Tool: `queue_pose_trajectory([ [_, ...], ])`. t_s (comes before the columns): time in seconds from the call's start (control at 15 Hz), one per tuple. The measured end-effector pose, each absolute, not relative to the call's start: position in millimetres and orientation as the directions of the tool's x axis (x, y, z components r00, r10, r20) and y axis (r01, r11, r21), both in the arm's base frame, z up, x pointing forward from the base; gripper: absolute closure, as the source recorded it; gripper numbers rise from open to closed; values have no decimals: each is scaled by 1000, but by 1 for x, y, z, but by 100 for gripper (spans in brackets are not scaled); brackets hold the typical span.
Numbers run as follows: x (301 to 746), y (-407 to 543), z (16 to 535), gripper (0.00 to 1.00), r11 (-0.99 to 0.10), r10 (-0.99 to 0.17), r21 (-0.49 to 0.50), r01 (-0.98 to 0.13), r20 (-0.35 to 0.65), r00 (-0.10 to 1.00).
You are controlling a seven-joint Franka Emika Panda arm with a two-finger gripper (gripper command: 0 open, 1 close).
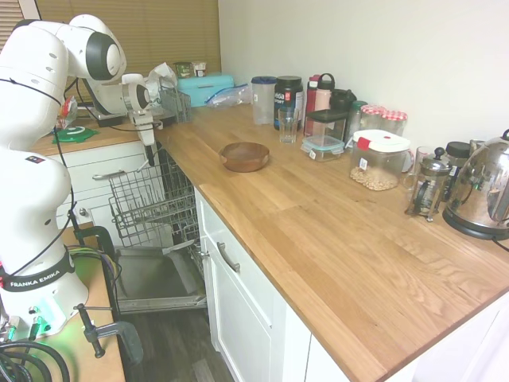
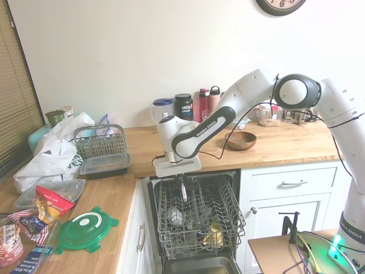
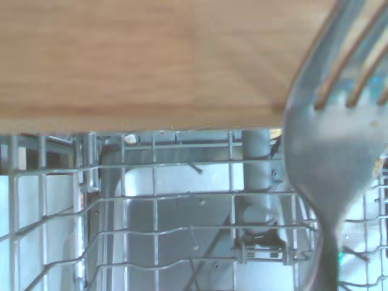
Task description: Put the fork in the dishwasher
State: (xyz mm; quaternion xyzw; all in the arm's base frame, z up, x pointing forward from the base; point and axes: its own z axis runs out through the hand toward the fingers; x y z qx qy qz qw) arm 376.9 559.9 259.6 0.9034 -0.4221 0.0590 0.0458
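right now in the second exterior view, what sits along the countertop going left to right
white plastic bag → grey wire cutlery basket → clear blue-lidded jug → black supplement tub → red bottle → brown wooden bowl

A home kitchen: a wooden tabletop (image 1: 318,231) over white drawer cabinets (image 1: 238,294), an open dishwasher (image 2: 197,220) with a wire rack, a steel kettle (image 1: 483,191), a French press (image 1: 429,185), food jars and a wall clock (image 2: 280,5)

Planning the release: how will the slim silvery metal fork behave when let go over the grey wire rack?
The slim silvery metal fork looks stiff, so it probably won't bend. Smooth and thin, it could slip through the grey wire rack gaps. It hangs slanted from the gripper, so it would likely tip sideways.
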Motion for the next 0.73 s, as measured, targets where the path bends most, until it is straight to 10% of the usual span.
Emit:
queue_pose_trajectory([
  [0.73, 356, 489, 353, 0, -640, -768, -120, -759, 131, 627],
])
